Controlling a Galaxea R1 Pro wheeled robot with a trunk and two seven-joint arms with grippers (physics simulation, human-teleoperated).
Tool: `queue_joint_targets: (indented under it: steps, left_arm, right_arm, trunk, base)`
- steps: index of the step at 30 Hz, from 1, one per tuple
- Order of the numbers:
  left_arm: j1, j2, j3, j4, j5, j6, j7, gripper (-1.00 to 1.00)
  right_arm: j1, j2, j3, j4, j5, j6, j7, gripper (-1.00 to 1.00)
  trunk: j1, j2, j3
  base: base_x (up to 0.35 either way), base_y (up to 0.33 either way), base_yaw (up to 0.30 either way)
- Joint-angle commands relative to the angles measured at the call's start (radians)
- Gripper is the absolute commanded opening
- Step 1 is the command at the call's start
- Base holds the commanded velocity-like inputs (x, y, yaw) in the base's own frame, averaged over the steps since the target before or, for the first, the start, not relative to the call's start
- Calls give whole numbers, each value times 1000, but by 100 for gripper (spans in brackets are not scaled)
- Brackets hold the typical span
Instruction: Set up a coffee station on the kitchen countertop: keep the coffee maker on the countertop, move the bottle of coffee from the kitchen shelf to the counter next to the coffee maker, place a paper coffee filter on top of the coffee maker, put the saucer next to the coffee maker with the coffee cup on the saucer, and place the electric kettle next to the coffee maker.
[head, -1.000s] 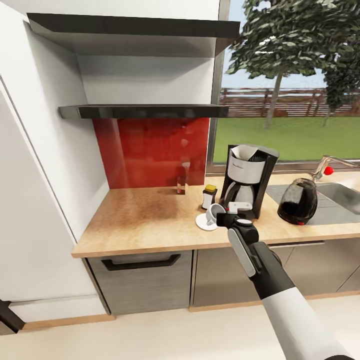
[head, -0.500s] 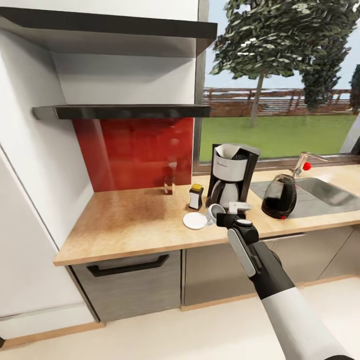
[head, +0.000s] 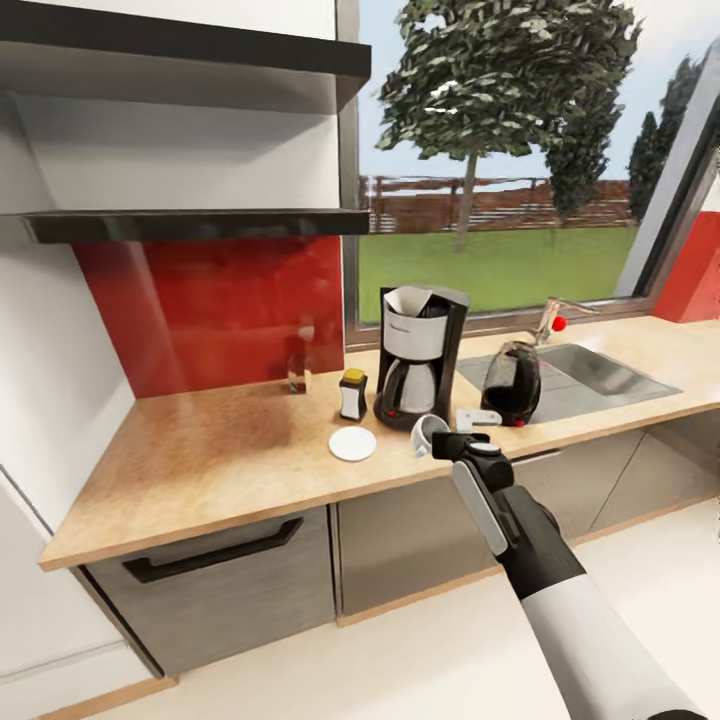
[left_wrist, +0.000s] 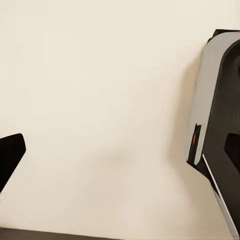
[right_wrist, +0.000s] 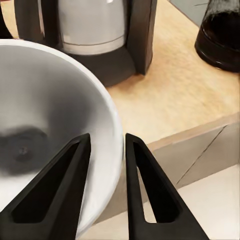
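Coffee station, part assembled: cup in hand, saucer bare.

On the countertop (head: 200, 450), left to right: coffee bottle (head: 352, 395); saucer (head: 353, 444) in front of it, nothing on it; coffee maker (head: 418, 356) with paper filter (head: 415, 303) on top; kettle (head: 511, 384) by the sink. Right gripper (head: 447, 441) grips the cup (head: 428, 435) tilted at the counter's front edge, jaws pinched on its rim, one finger (right_wrist: 60, 190) inside; likely bound for the saucer. Left gripper's state: open, empty.

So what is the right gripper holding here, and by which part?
The right gripper holds the coffee cup, tipped on its side, by the rim: one of the jaws inside the cup, the other outside its wall.
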Motion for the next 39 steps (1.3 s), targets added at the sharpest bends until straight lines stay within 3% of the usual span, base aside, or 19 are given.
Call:
queue_joint_targets:
  steps: [1,3,6,7,8,14,17,19,23,27,39]
  left_arm:
    - [-1,1,6,3,-11,-4,5,100]
    - [-3,2,6,6,-11,2,5,100]
    - [-3,-1,5,7,-11,24,6,100]
    - [-4,-5,5,7,-11,55,9,100]
    - [-4,-7,5,7,-11,61,10,100]
    - [-4,-8,2,9,-14,65,7,100]
    - [-3,-8,0,10,-16,66,6,100]
    - [-2,-8,0,10,-17,66,6,100]
    - [-2,-8,-2,10,-17,67,5,100]
    - [-2,-6,-2,10,-17,66,5,100]
    - [-1,-9,-5,11,-18,66,4,100]
  right_arm:
    - [-1,0,2,3,-11,2,-8,-100]
    - [-1,13,18,10,-10,45,-9,-100]
    - [-1,35,71,9,-9,112,-9,-100]
    - [-1,43,113,9,-9,139,-9,-100]
    - [-1,44,119,10,-9,142,-9,-100]
    - [-1,49,127,9,-4,153,-10,-100]
    - [-2,71,142,7,-1,261,-19,-100]
    - [-1,98,145,7,1,305,-57,-100]
    - [-1,132,149,5,25,331,-203,-100]
    - [-1,138,151,-1,34,334,-243,-100]
    - [-1,139,151,-3,36,335,-250,-100]
  trunk:
    - [1,-2,-2]
    - [1,-2,-2]
    - [1,-2,-2]
    - [1,-2,-2]
    - [1,-2,-2]
    - [1,-2,-2]
    - [1,-2,-2]
    - [1,-2,-2]
    - [1,-2,-2]
    - [1,-2,-2]
    - [1,-2,-8]
  base:
    - [181,0,-52]
    - [278,55,-11]
    - [303,104,-4]
    - [205,236,0]
    - [121,286,0]
    - [91,197,0]
    - [26,40,0]
    - [6,10,0]
    - [2,3,0]
    - [0,0,0]
    - [27,0,79]
